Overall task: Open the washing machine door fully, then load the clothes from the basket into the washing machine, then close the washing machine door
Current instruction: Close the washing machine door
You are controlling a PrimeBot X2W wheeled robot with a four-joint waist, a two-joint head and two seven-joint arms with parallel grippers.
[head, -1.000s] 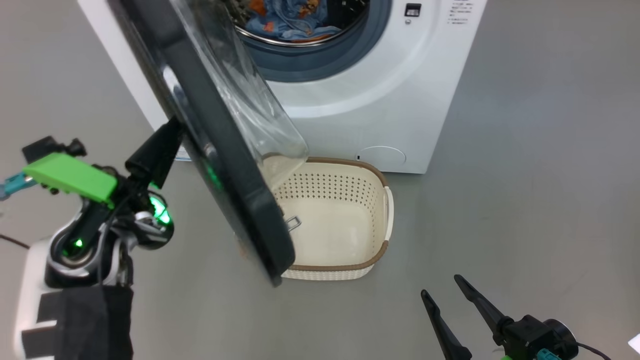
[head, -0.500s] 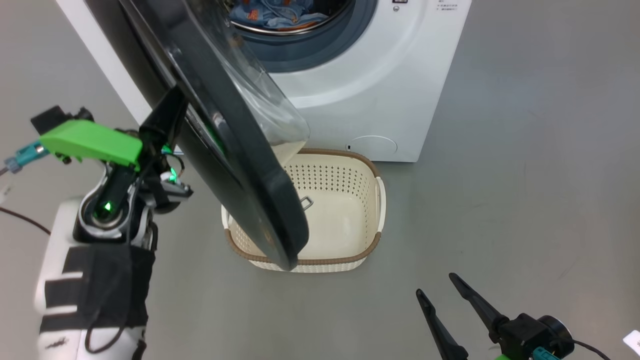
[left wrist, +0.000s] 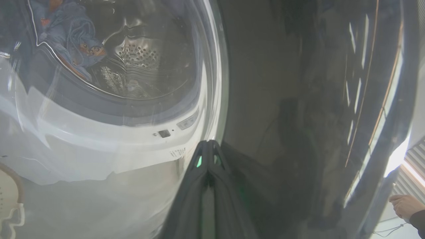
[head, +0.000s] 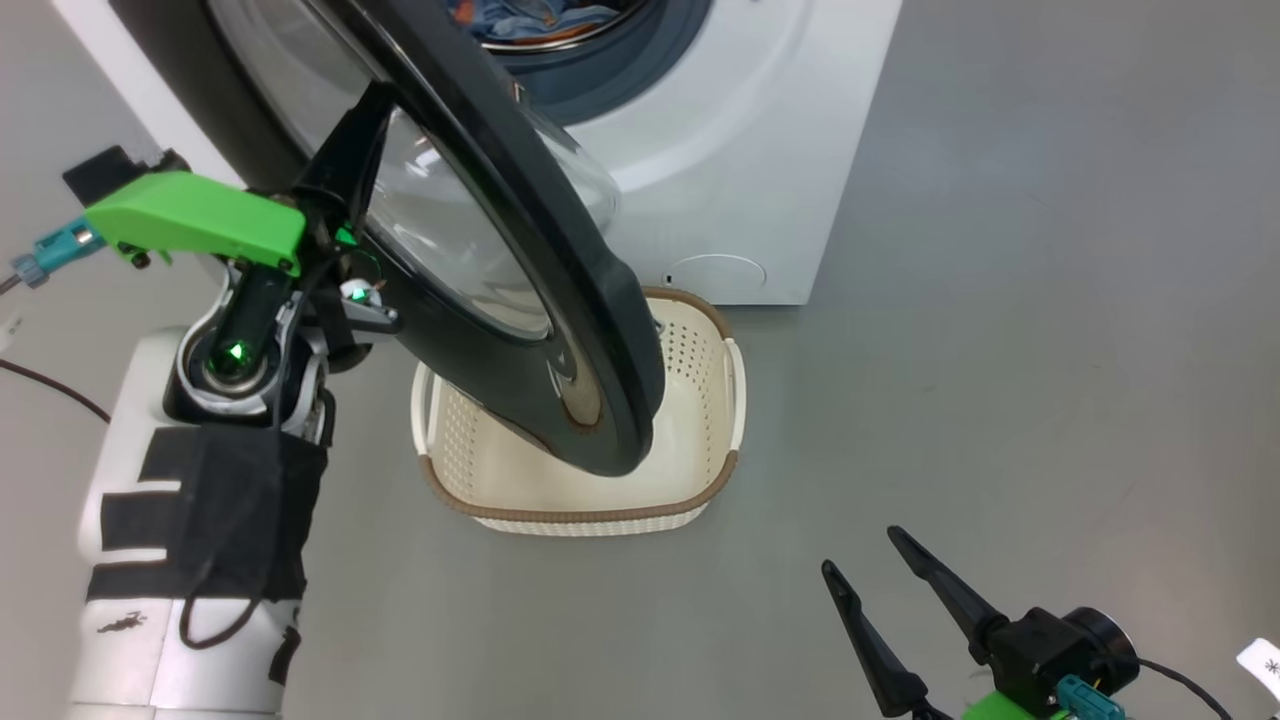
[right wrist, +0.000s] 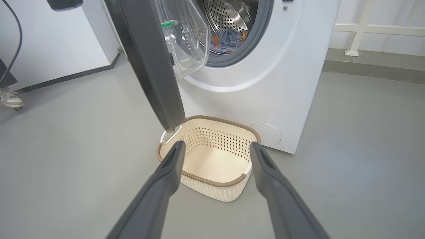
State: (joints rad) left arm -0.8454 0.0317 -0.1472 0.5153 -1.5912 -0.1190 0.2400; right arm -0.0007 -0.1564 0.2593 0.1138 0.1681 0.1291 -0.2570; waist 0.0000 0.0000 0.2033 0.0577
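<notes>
In front of the washing machine point(head: 760, 150), half open above the basket point(head: 560, 515), the washing machine door point(head: 585, 330) looks rigid and heavy on its hinge, its glossy black face slippery, so a flat push near the free edge beats a pinch. The closed left gripper point(left wrist: 207, 146) touches that face; the right gripper point(right wrist: 215, 147) hangs open, near right

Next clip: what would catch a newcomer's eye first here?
The big black washing machine door hangs half swung across the head view's centre, with the left gripper's shut fingers against its outer face. Below its lower edge sits the empty basket, and the blue tiger-print clothes lie inside the washing machine.
</notes>
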